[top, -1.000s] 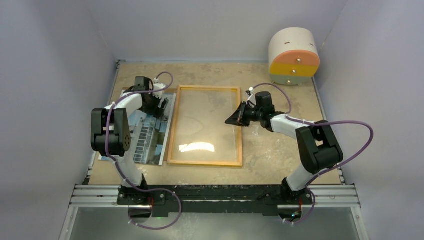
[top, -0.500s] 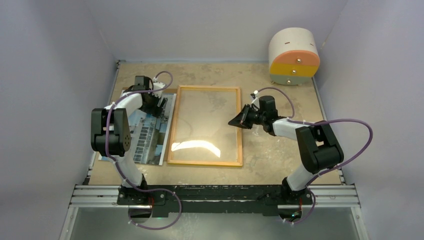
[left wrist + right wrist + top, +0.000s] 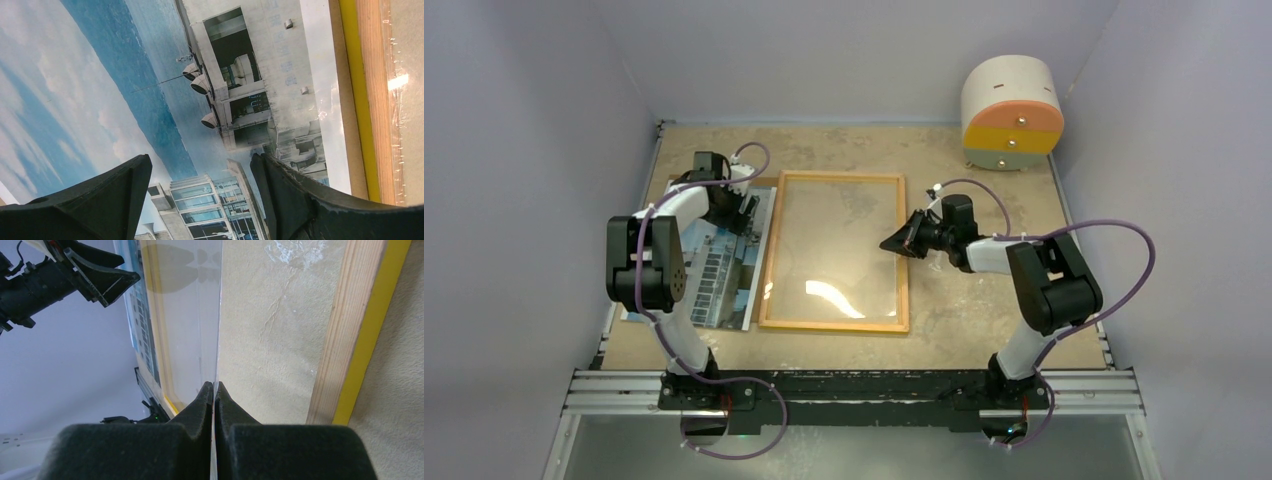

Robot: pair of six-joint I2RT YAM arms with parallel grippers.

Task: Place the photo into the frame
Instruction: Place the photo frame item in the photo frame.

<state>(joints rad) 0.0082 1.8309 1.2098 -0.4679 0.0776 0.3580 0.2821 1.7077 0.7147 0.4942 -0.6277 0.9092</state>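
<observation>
The frame (image 3: pixel 834 326) lies flat mid-table with its wood-coloured back up; a yellow edge shows along its border (image 3: pixel 345 340). My right gripper (image 3: pixel 892 243) is shut on the right edge of the clear pane (image 3: pixel 834 250), and that edge is tilted up off the frame. In the right wrist view the jaws (image 3: pixel 214 386) pinch the thin pane (image 3: pixel 195 315) edge-on. The photo (image 3: pixel 719 270), a white building under blue sky, lies left of the frame. My left gripper (image 3: pixel 749 212) hovers open just above the photo (image 3: pixel 150 85), with nothing between its fingers (image 3: pixel 201 165).
A brown board corner (image 3: pixel 676 183) pokes out from under the photo's far end. A round-topped white chest with orange, yellow and grey-green drawers (image 3: pixel 1012 110) stands at the back right. Grey walls close in the left, right and far sides.
The right wrist has drawn back slightly to the right with the pane in its grip. The glare on the pane has shrunk and slanted. The left arm has not moved.
</observation>
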